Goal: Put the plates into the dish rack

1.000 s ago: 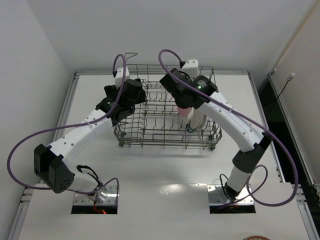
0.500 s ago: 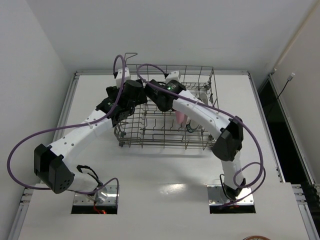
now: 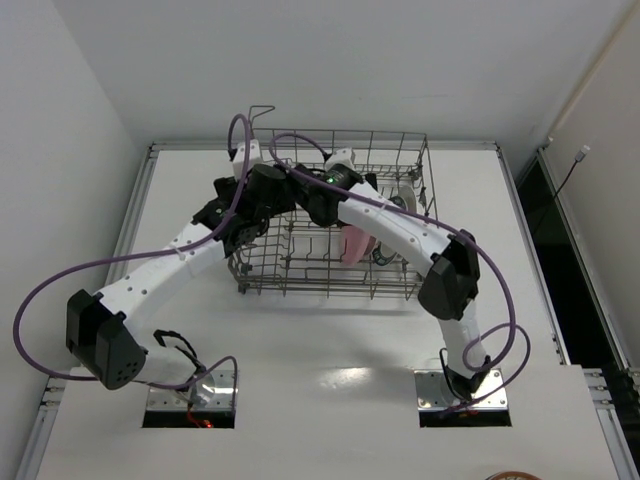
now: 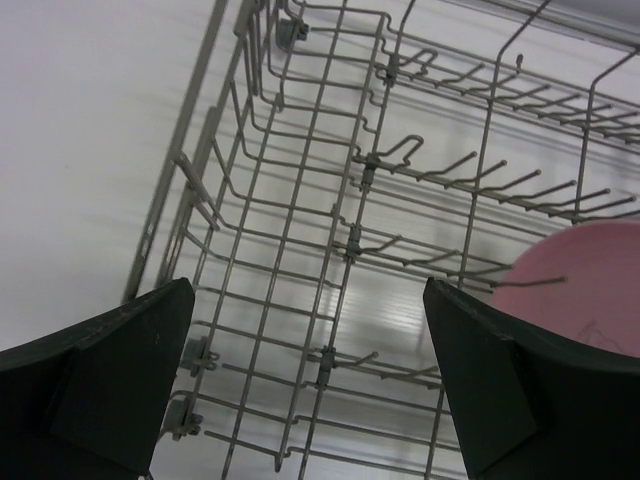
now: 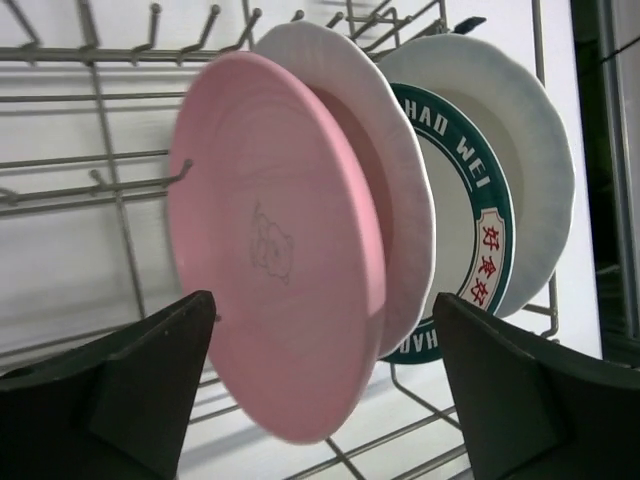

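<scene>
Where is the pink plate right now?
In the right wrist view the pink plate stands on edge in the dish rack, just left of a white plate.

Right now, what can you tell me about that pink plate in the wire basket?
The pink plate is round, solid pink and smooth, with a faint line drawing at its centre. It stands on edge, leaning slightly, among the tines of the dish rack, beside a white plate. Whether they touch is unclear. Nothing grips it.
</scene>
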